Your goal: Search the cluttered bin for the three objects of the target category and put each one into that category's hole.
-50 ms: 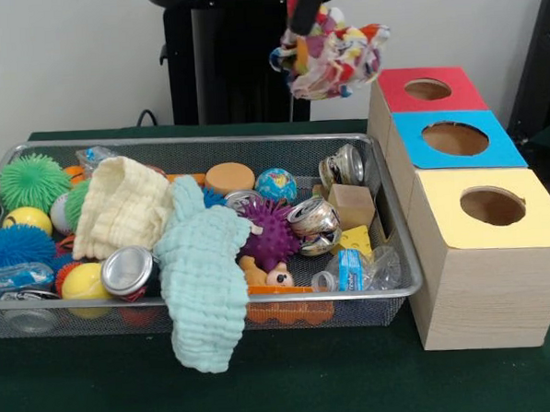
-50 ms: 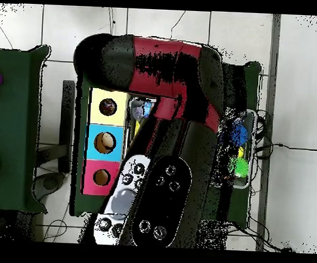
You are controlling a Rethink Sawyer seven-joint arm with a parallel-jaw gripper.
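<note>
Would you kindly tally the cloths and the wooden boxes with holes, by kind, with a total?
Cloths: 3 (cream cloth, mint cloth, patterned cloth hanging from the gripper)
Boxes with holes: 3 (red box, blue box, yellow box)
Total: 6

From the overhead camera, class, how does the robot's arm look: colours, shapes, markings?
The arm is made of thick rounded links, red with black sections. Near its base sit two long, rounded panels, one black and one grey-white, each dotted with round buttons. No lettering is discernible.
</note>
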